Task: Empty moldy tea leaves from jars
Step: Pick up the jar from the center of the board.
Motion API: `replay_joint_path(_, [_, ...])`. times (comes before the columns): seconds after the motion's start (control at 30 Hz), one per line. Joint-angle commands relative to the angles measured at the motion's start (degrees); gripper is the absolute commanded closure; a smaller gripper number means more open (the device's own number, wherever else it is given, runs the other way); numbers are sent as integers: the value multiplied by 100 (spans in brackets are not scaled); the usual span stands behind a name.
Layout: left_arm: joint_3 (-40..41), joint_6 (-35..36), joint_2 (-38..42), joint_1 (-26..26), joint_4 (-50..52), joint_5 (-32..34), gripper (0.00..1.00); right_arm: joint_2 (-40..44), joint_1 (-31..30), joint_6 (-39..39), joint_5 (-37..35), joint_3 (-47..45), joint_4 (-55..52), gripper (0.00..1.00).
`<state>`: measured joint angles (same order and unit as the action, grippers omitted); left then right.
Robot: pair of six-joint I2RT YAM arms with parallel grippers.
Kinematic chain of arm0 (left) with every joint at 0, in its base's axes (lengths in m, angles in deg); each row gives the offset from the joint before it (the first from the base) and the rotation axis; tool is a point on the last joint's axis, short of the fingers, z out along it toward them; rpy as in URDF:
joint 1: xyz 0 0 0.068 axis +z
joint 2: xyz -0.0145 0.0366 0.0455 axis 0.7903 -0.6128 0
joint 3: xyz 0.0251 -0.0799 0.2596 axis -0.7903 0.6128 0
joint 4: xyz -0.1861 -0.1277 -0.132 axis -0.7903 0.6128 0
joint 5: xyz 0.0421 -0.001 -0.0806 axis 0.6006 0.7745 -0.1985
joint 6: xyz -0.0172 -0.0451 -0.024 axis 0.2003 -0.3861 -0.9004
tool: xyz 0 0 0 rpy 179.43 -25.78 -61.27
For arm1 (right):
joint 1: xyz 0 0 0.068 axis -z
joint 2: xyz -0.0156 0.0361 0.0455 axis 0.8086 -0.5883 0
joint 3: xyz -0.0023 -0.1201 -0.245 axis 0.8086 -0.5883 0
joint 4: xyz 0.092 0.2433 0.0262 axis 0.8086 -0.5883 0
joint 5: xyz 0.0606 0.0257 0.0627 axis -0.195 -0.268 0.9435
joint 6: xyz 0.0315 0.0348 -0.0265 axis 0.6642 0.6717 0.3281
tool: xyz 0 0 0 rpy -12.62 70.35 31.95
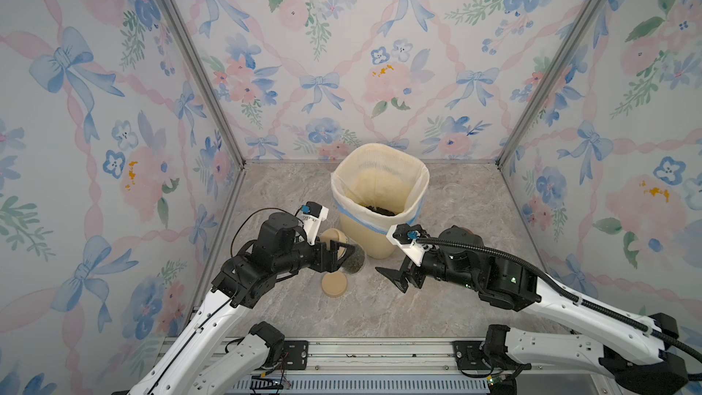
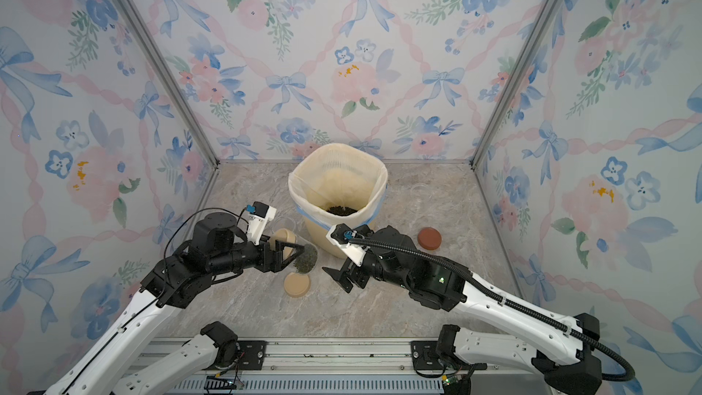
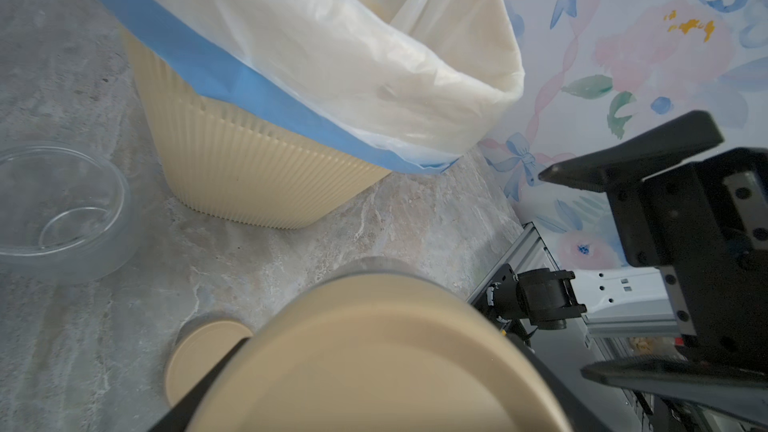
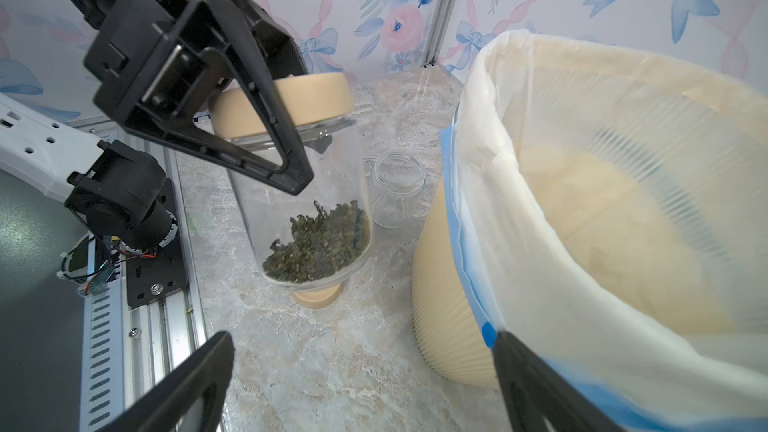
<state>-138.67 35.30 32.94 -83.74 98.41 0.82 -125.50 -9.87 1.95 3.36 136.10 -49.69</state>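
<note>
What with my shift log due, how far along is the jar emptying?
Done: tea leaves lie in the bin; an empty jar and a second empty jar stand open, a tan lid and reddish-brown lid lying loose. In hand: the left end effector holds the third jar tilted, lid on, leaves inside; the right end effector is open beside it. Left: unlid and empty it.

Left arm (image 1: 212,317): we see white shells, black joints, a thin black wire (image 1: 266,210).
Right arm (image 1: 569,309): we see the same colours, a ribbed black hose (image 1: 494,251), a green light (image 1: 513,280).
Left hand (image 1: 346,258), right hand (image 1: 390,280): black triangular fingers (image 4: 266,105).
</note>
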Motion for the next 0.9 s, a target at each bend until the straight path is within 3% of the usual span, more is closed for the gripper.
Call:
replay_joint_path(0.0, [-198, 142, -28, -129, -306, -310, 45, 144, -84, -113, -178, -192, 362, 2])
replay_joint_path(0.57, [-556, 693, -599, -290, -434, -872, 44, 239, -199, 31, 346, -732, 1015, 1])
replay_joint_path(0.87, [-728, 789, -766, -310, -513, -1128, 44, 246, -207, 87, 43, -994, 1343, 2])
